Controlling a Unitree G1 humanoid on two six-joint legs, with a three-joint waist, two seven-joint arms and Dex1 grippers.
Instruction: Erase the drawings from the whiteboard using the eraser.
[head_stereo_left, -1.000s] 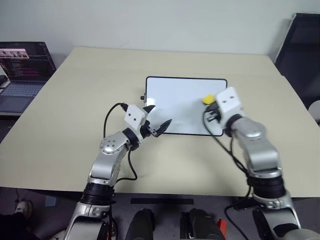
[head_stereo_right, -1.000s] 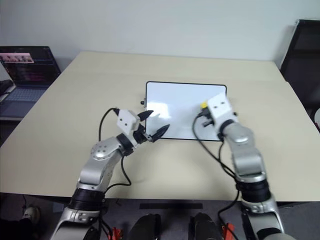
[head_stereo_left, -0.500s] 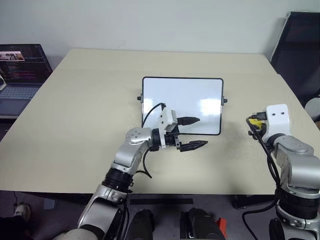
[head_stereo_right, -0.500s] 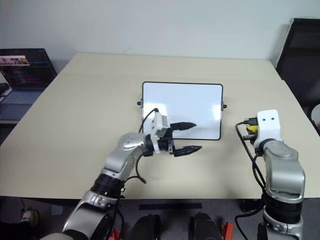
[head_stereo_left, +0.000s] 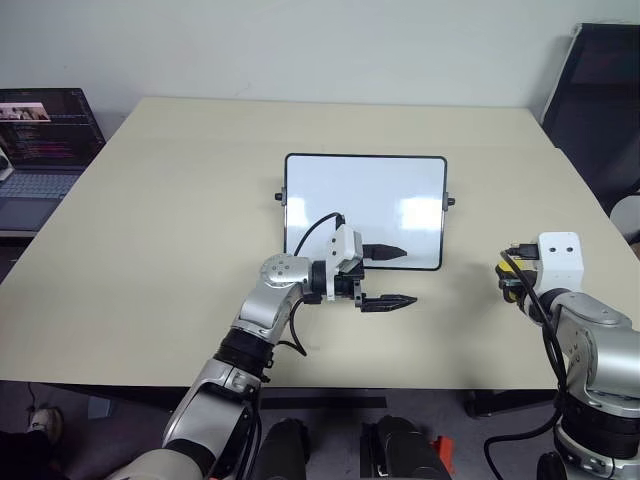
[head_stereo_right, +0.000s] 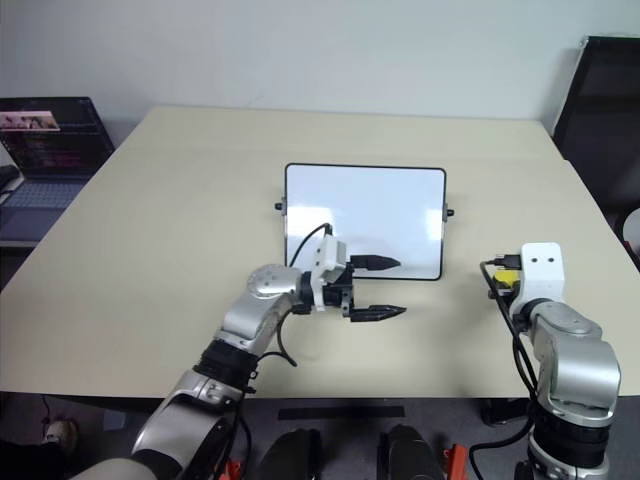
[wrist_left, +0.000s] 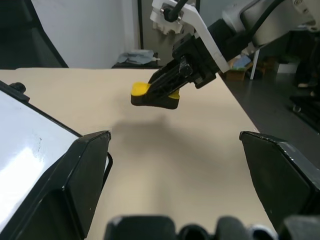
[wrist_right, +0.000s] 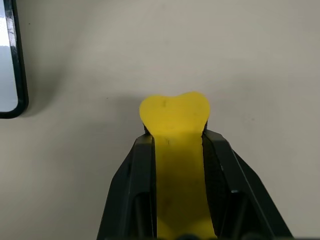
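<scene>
Head views: no readable writing anywhere. The whiteboard (head_stereo_left: 365, 210) lies mid-table; the left gripper (head_stereo_left: 388, 276) hovers at its near edge, fingers spread wide apart, holding nothing.

Left wrist view: the right gripper (wrist_left: 165, 90), off the whiteboard's right side, is clamped on the eraser (wrist_left: 152, 96) above the table (wrist_left: 190, 150).

Right wrist view: both fingers (wrist_right: 140, 170) squeeze the yellow eraser.

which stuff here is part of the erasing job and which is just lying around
Part of the job:
- whiteboard, lying flat on the table
- eraser, yellow, clamped in the right gripper beside the board
- left gripper, open at the board's near edge

Just lying about:
- laptop
- black chair
</scene>
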